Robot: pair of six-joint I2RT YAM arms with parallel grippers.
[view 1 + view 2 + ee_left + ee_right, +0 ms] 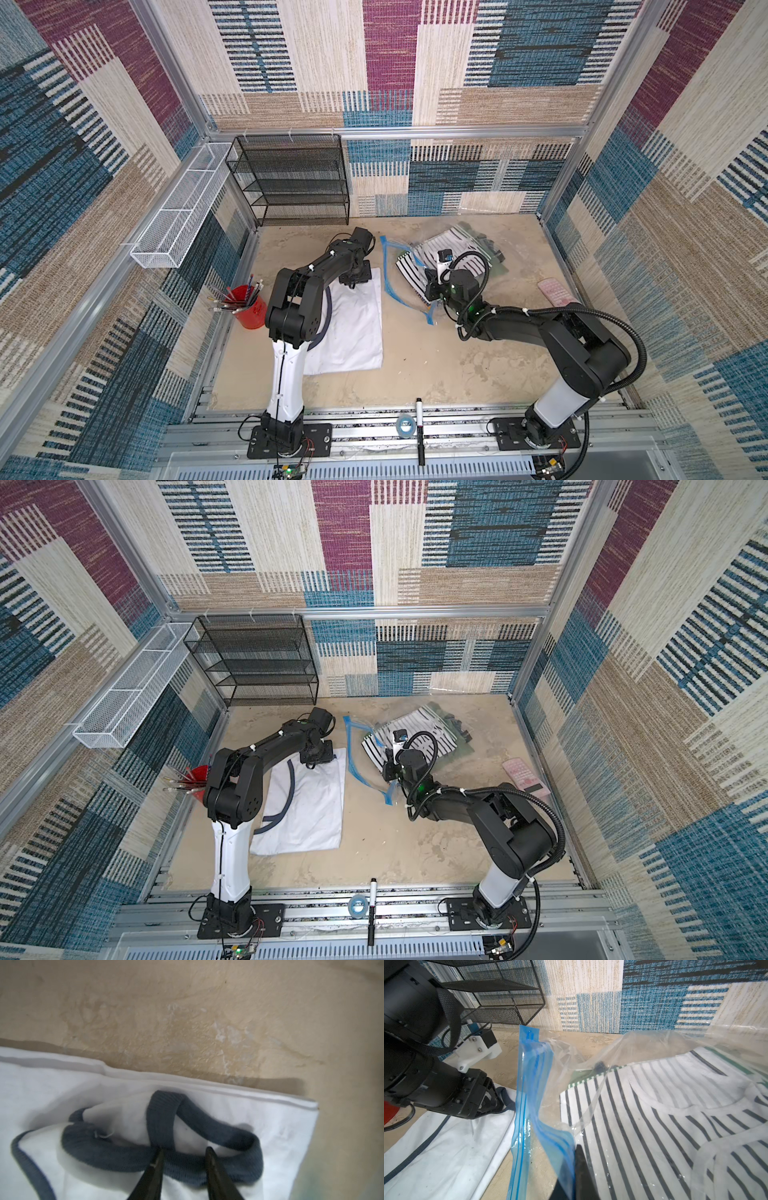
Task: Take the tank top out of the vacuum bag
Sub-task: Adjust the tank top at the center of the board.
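The white tank top (353, 320) (311, 808) with navy trim lies flat on the table, outside and left of the vacuum bag (399, 266) (361, 754). My left gripper (354, 279) (185, 1150) hangs over its far strap end, open, with the fingertips straddling the navy band (187, 1163). My right gripper (430, 286) (574, 1151) is shut on the bag's blue zip-seal strip (529, 1088) and holds the mouth up. Black-and-white striped garments (654, 1115) (453, 249) lie inside the clear plastic.
A red cup of pens (248, 309) stands left of the left arm. A black mesh shelf (291, 183) and a white wire basket (183, 208) sit at the back left. A pink flat item (555, 291) lies at the right wall. A marker (419, 428) and tape roll (405, 424) rest on the front rail.
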